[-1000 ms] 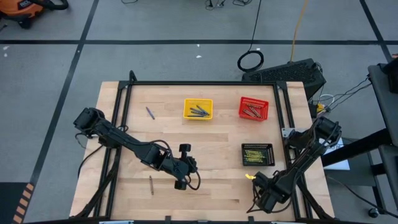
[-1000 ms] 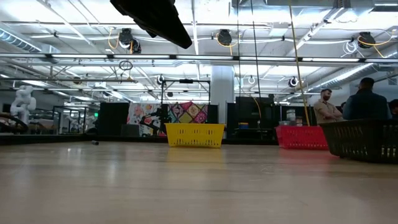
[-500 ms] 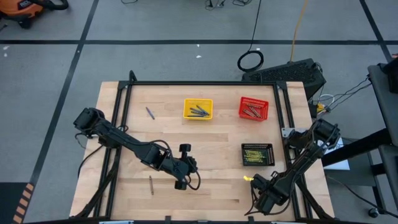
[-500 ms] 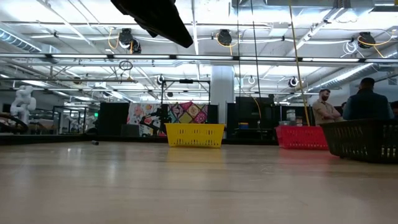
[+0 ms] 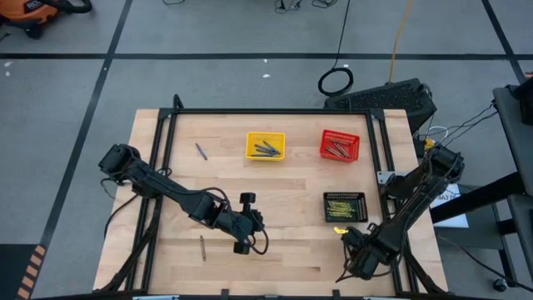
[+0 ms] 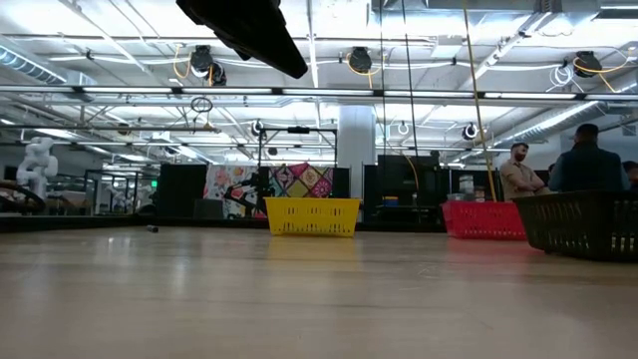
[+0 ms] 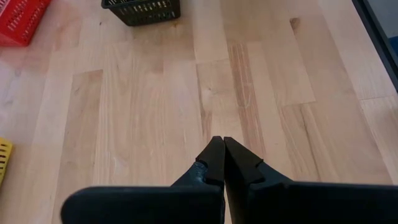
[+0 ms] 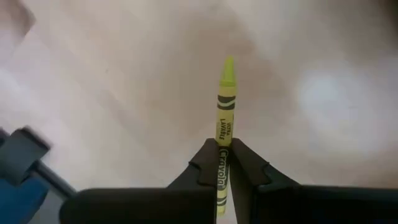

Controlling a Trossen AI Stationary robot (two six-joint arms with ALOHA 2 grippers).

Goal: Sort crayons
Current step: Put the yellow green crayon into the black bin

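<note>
My right gripper (image 8: 222,146) hangs over the table's near right part (image 5: 344,235), shut on a yellow crayon (image 8: 224,99). My left gripper (image 7: 218,140) is shut on nothing and hovers above bare wood near the table's middle (image 5: 260,223). A blue-grey crayon (image 5: 200,151) lies flat at the far left and a brown one (image 5: 202,247) lies flat at the near left. More crayons lie in the yellow basket (image 5: 266,146), the red basket (image 5: 340,145) and the black basket (image 5: 345,207). My right gripper pinches the yellow crayon between its two fingers on the wrapper's lettered part (image 8: 221,163), nearer the blunt end. The fingers come from above, pointing down, and lie across the crayon. The crayon is lifted clear of the table, its pointed tip (image 8: 228,62) sticking out beyond the fingers.
The three baskets stand along the table's far and right parts; in the low view they show as yellow (image 6: 312,216), red (image 6: 483,219) and black (image 6: 583,224). A black frame (image 5: 266,111) runs round the table. People stand in the room beyond.
My right gripper has risen and shifted a little toward the black basket, carrying the yellow crayon up off the wood.
</note>
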